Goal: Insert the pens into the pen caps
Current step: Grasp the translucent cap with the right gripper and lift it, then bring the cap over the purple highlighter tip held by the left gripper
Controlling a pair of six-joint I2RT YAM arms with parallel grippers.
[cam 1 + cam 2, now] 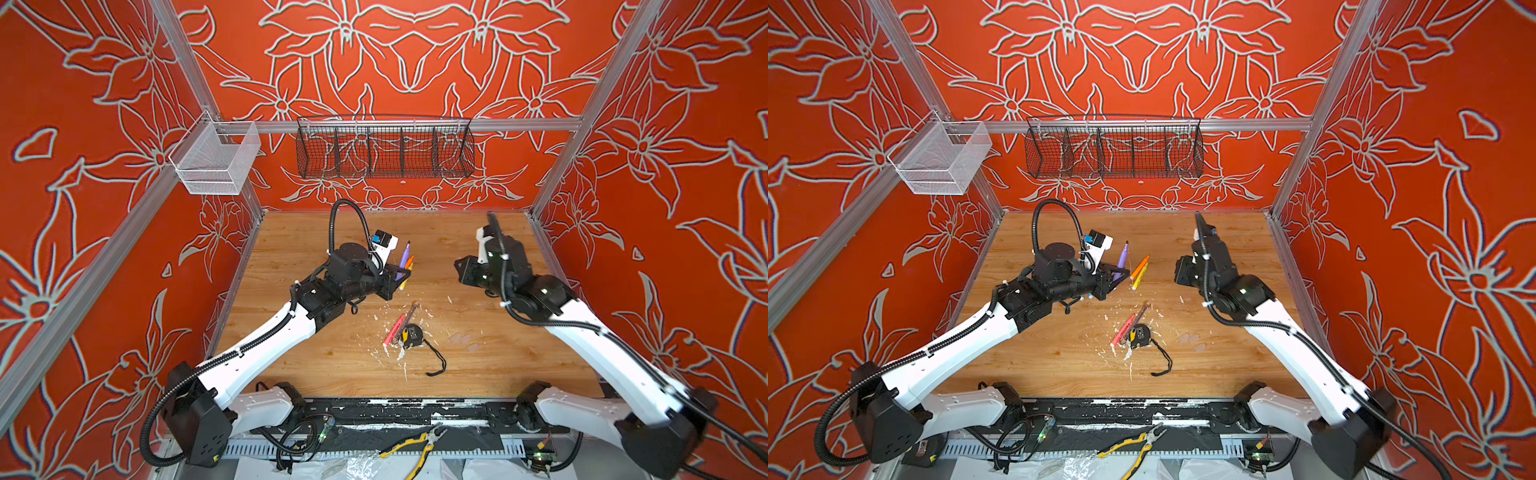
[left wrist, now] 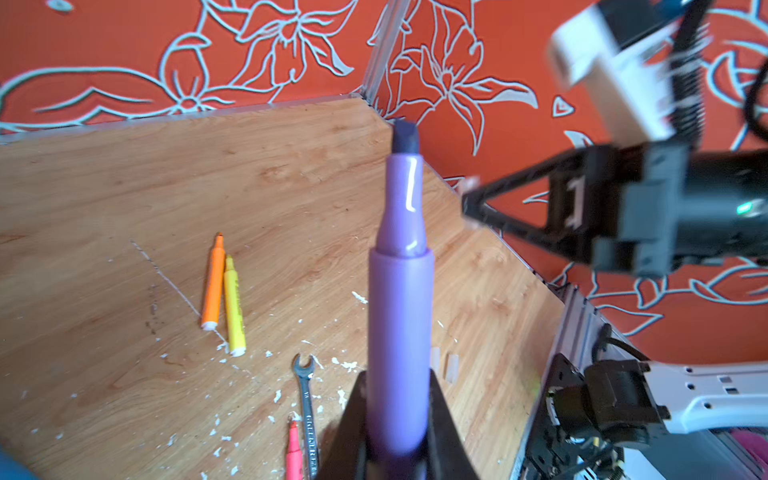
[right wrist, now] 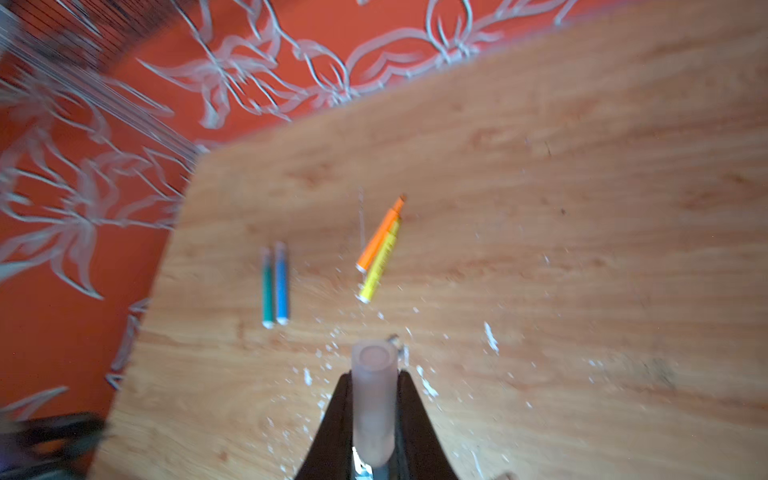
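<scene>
The left tool [image 2: 398, 376] grips the purple pen [image 2: 401, 291] by its tail, tip outward, and the right tool [image 3: 373, 375] pinches a clear cap [image 3: 372, 403] end-out, likely for mating them mid-air.

- A grey wrench [image 1: 411, 311] is laid on the wooden table [image 1: 316, 365] beside a yellow-and-black tape measure [image 1: 411, 335].
- A black wire basket [image 1: 384, 149] and a white mesh basket [image 1: 216, 160] are hung above.
- Yellow-handled pliers [image 1: 417, 451] are laid in front.
</scene>
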